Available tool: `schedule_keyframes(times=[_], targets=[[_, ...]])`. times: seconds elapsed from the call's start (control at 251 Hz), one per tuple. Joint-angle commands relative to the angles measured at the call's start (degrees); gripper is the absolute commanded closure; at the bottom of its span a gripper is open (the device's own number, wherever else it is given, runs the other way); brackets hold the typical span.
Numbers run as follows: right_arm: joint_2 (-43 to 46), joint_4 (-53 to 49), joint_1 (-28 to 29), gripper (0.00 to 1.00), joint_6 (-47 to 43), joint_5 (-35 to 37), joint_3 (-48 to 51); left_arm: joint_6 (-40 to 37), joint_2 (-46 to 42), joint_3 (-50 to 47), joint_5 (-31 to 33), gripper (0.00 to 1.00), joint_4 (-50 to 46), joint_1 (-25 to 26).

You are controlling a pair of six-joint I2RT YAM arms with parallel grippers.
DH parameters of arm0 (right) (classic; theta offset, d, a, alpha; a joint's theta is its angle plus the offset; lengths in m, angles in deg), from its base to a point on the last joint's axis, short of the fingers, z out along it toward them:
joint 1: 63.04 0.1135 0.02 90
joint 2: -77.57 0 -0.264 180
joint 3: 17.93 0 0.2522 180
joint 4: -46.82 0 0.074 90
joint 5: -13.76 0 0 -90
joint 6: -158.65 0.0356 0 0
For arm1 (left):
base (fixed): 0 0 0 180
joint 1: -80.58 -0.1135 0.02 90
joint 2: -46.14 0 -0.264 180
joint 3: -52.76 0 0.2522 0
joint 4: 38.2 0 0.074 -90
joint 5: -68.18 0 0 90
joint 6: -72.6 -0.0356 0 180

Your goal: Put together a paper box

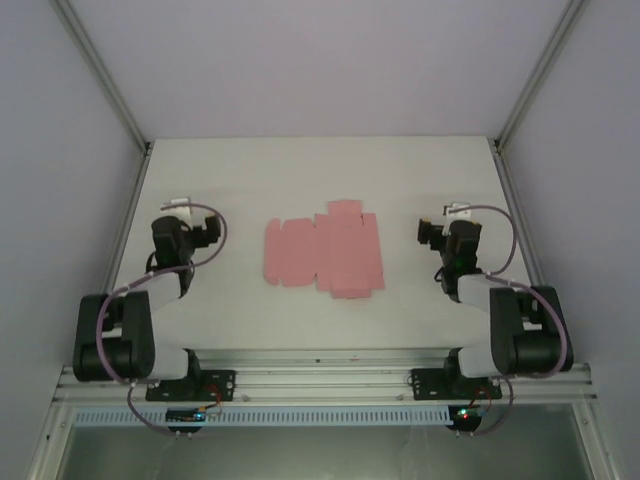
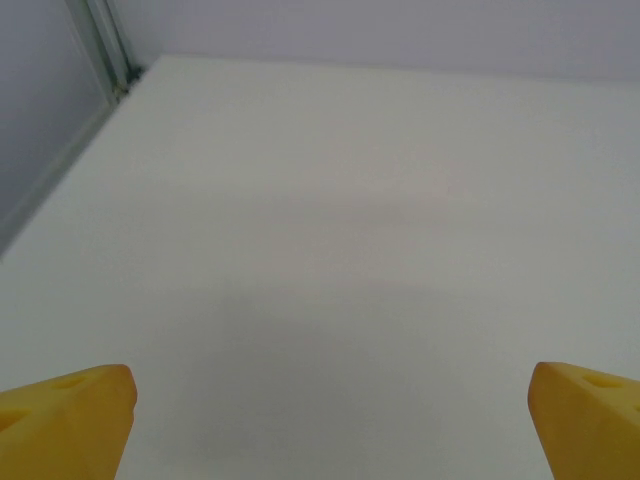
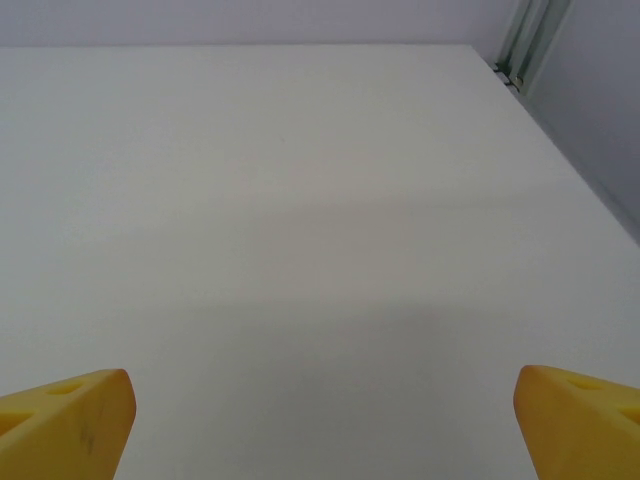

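The paper box [image 1: 324, 251] lies as a flat pale pink die-cut sheet with flaps in the middle of the white table [image 1: 320, 170], between the two arms. My left gripper [image 1: 180, 207] hangs to the left of the sheet, well apart from it. In the left wrist view its yellow fingertips [image 2: 65, 420] stand wide apart over bare table, so the left gripper [image 2: 335, 425] is open and holds nothing. My right gripper [image 1: 458, 213] is to the right of the sheet, also apart. Its yellow fingertips [image 3: 62, 422] are spread wide too, and the right gripper [image 3: 322, 425] is open with nothing in it.
Pale walls with metal corner posts [image 1: 105, 75] enclose the table on the left, right and back. A metal rail [image 1: 320, 385] at the near edge carries both arm bases. White table stretches beyond the sheet toward the back wall.
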Motion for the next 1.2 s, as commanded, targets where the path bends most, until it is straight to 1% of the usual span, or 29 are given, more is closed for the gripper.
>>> schedule_keyframes(times=[0.0,0.052,0.16,0.22,0.263,0.311,0.407,0.595,0.619,0.678,0.742,0.794,0.818,1.03,1.165,1.197], targets=[[4.02,-16.91,1.81,0.01,3.45,0.69,-7.16,6.52,-4.24,4.82,-2.64,0.01,-14.19,0.56],[4.53,-23.16,2.92,0.01,5.5,0.57,-10.14,9.22,-5.17,6.0,-3.85,0.0,-17.16,1.2],[4.58,-35.35,6.65,0.01,9.91,1.25,-16.3,12.48,-5.85,9.08,-10.62,0.0,-23.31,3.0],[4.22,-40.45,8.89,0.01,11.39,-0.01,-19.17,15.36,-5.45,10.3,-11.93,0.0,-25.15,4.62],[3.44,-44.57,10.57,0.01,12.42,-1.19,-21.4,17.85,-4.65,11.16,-12.52,0.0,-26.29,5.67],[2.31,-49.04,12.21,0.01,14.37,-2.11,-23.87,19.78,-3.28,11.89,-14.66,0.0,-27.08,6.5],[-0.96,-54.66,15.22,0.02,18.36,-3.38,-27.78,21.08,0.66,14.86,-17.47,0.0,-30.51,8.55],[-10.7,-60.64,19.37,0.14,21.0,-10.64,-35.51,18.97,11.71,23.77,-21.67,0.0,-40.24,13.16],[-12.12,-61.02,19.79,0.15,21.36,-11.14,-36.46,18.85,13.06,24.69,-22.59,0.0,-40.61,13.86],[-15.62,-62.13,20.61,0.21,21.27,-12.75,-38.8,19.92,15.63,26.07,-25.24,0.0,-40.78,14.55],[-19.07,-63.75,21.33,0.26,20.86,-13.88,-41.39,20.94,17.72,26.59,-26.49,0.0,-39.62,15.13],[-21.71,-64.87,21.82,0.34,20.22,-15.27,-42.44,21.28,19.38,27.61,-27.03,0.0,-40.46,15.34],[-22.8,-65.33,21.96,0.37,20.1,-15.51,-44.57,21.24,20.0,28.11,-27.31,0.0,-41.05,15.4],[-28.07,-66.36,23.16,0.37,21.95,-15.72,-45.74,19.59,22.02,29.98,-26.84,0.0,-44.26,16.54],[-30.38,-65.87,23.05,0.37,22.49,-13.81,-44.9,19.31,23.21,30.78,-26.07,0.0,-46.16,16.81],[-30.8,-65.22,22.99,0.39,22.71,-13.22,-44.35,19.44,23.74,31.1,-26.03,0.0,-46.58,16.85]])
